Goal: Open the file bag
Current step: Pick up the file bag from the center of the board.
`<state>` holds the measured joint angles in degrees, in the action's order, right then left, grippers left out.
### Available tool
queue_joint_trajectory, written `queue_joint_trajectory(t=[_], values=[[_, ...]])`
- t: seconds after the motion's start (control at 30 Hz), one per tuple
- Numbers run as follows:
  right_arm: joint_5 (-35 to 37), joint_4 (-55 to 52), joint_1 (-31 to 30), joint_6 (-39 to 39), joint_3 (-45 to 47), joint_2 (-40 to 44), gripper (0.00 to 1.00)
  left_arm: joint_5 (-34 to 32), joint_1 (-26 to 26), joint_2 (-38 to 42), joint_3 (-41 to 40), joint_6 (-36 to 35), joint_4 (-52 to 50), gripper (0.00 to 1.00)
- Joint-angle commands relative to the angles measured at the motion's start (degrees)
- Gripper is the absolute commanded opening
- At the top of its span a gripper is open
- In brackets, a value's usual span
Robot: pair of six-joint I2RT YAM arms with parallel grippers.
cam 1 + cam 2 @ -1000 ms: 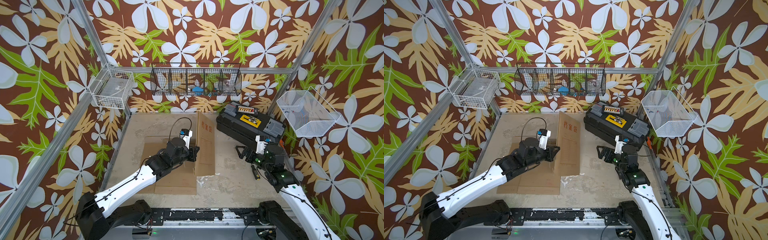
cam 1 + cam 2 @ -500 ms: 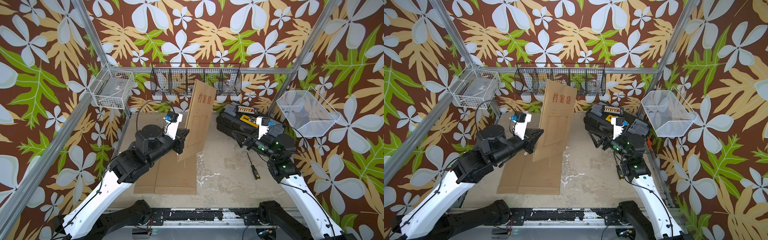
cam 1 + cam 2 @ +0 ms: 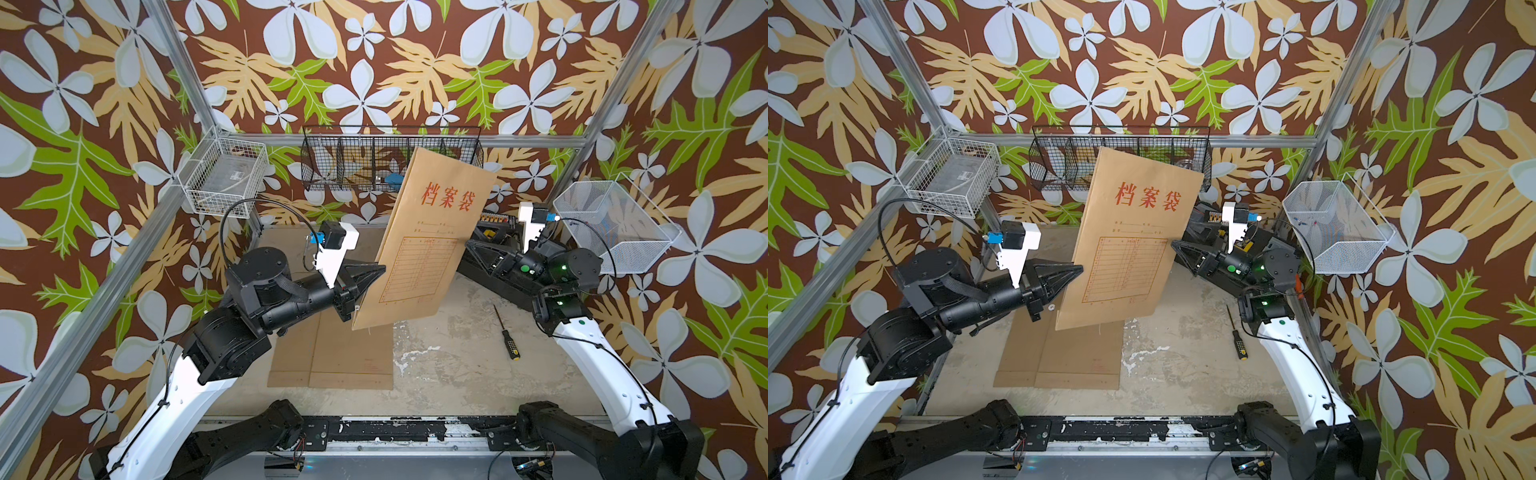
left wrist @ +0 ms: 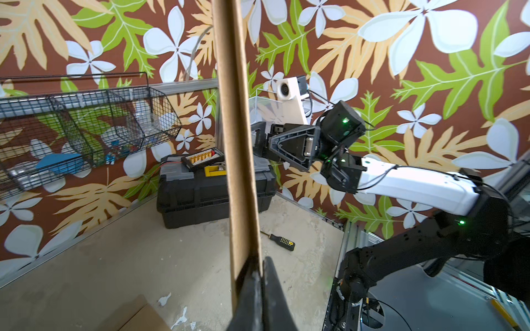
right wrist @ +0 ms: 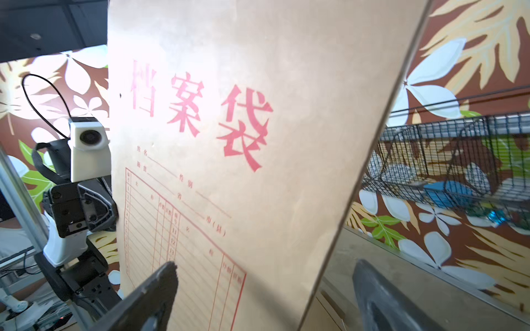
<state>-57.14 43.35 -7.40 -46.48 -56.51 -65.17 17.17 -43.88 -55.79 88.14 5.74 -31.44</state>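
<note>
Since a second ago the bag point(image 3: 428, 245) has left the counter point(image 3: 449, 365), where it stood on end on the cardboard, and now hangs in the air between the two arms. The right arm point(image 3: 590, 353) has meanwhile come up from beside the screwdriver to the bag's height. Nearest the robot's base, the cardboard point(image 3: 332, 357) lies flat on the counter as a few overlapping brown sheets. The screwdriver point(image 3: 508, 338) lies well apart from it on bare counter, on the right arm's side, where it lay before. Above them the left arm point(image 3: 266, 299) reaches in, and the left jaws are pressed together on the lower part of the bag's edge on that side. The left wrist view shows that edge point(image 4: 235, 143) running up out of the shut jaws. The bag point(image 3: 1129, 245) stands on end, leaning a little, its red title uppermost and its lower corner clear of the cardboard. Its printed face point(image 5: 258, 143) looks toward the right arm. The right jaws stand wide apart just beside the bag's other edge, which lines up between them in the right wrist view; whether they touch it cannot be told. Behind the right arm the black toolbox point(image 4: 200, 197) sits on the counter by the back wall. Farthest off, a black basket point(image 3: 353, 162) hangs on the back wall, partly hidden by the bag's top in both top views. A white basket point(image 3: 224, 174) hangs at the left post and a mesh basket point(image 3: 615, 224) on the right wall.
</note>
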Motion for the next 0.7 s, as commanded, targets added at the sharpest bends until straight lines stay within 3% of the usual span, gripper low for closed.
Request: queue_joint_trajectory(t=[0.0, 0.27, 0.4, 0.67], values=[[-3.0, 10.8, -0.1, -8.5, -2.3, -1.9, 0.96, 4.1, 0.0, 0.6, 0.5, 0.0, 3.4, 0.00], [-7.2, 27.6, 0.1, -25.1, -8.0, -7.2, 0.81, 4.8, 0.0, 1.6, -1.3, 1.1, 4.6, 0.00], [-6.7, 28.0, 0.1, -26.4, -9.1, -7.4, 0.65, 1.1, 0.0, 2.3, -2.0, 1.9, 5.3, 0.00], [-5.4, 27.2, 1.8, -26.8, -7.6, -6.6, 0.43, -6.1, 0.0, 3.0, -3.1, 3.0, 4.9, 0.00]])
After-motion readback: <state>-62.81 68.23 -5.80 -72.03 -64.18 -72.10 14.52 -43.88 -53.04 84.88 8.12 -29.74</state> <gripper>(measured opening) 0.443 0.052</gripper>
